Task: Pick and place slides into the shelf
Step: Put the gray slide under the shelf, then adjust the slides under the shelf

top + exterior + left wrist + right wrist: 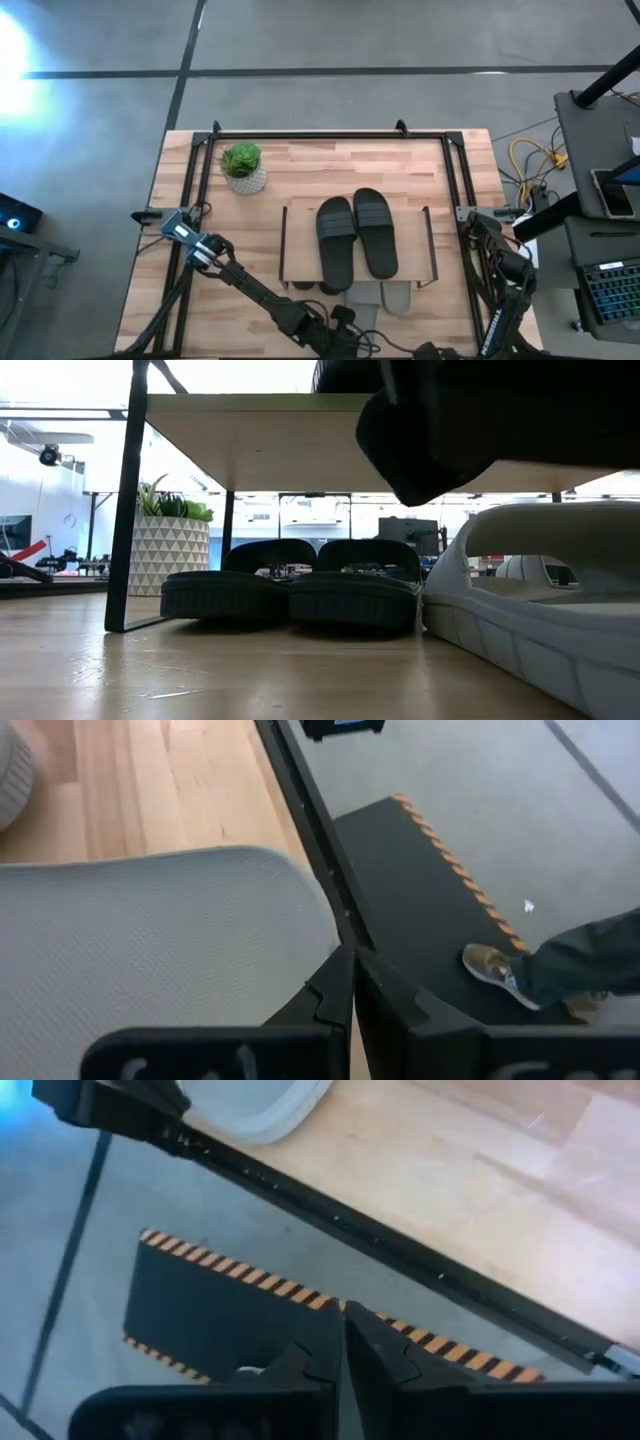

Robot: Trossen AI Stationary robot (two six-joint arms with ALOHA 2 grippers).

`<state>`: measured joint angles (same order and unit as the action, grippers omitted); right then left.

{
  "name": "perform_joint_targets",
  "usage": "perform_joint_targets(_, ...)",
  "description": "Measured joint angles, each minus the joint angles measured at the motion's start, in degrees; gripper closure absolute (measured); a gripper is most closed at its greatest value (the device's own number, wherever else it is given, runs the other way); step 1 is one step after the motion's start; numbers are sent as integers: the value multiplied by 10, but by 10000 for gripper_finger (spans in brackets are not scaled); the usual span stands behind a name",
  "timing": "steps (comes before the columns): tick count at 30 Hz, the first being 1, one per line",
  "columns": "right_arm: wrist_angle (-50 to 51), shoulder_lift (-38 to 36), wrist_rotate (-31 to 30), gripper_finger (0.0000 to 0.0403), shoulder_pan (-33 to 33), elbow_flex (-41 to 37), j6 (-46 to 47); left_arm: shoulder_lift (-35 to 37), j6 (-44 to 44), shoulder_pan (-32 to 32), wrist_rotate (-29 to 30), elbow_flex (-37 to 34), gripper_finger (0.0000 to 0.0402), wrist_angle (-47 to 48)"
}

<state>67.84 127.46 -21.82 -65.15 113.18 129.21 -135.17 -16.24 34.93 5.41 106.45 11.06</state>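
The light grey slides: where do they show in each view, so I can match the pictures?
High view: grey slides poke out from under the shelf at its near edge, bottom centre.
Low view: one fills the right foreground.
Left wrist view: one fills the near left.
Right wrist view: a pale edge, likely one.
Shared landmark: the table's black rail.

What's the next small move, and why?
Probably push the light grey slides further in under the shelf: both grippers are shut and empty, two black slides already sit on the shelf.
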Motion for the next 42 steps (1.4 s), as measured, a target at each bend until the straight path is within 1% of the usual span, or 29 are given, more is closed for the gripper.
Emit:
perform_joint_targets(3,-54,8,-7,392,11,-6,-5,1,3,-1,-1,5,401,31)
perform_joint_targets(7,-164,23,-9,392,27,-31,-54,3,21,-6,-7,6,401,41)
perform_joint_targets(10,-192,32,-18,392,33,-40,-54,3,16,-13,-22,4,401,62)
perform_joint_targets(15,-183,38,-54,392,42,-38,-42,3,26,-15,-15,1,401,62)
perform_joint_targets(18,-183,38,-64,392,48,-38,-42,3,45,-21,14,3,401,54)
perform_joint_targets(25,-181,38,-106,392,53,-38,-32,3,47,-33,74,2,401,48)
perform_joint_targets(30,-157,38,-108,392,53,-38,-30,3,46,-34,127,0,401,66)
perform_joint_targets(32,-128,38,-108,392,52,-33,-24,3,44,-34,147,0,401,67)
perform_joint_targets(34,-90,38,-99,392,52,-20,-14,3,21,-33,167,0,401,72)
perform_joint_targets(35,-71,38,-94,392,52,-13,-13,3,11,-33,169,0,401,73)
perform_joint_targets(38,-31,38,-85,392,51,5,-13,12,1,-29,144,4,402,72)
perform_joint_targets(42,-26,37,-89,392,48,21,-43,55,1,-1,145,4,402,46)
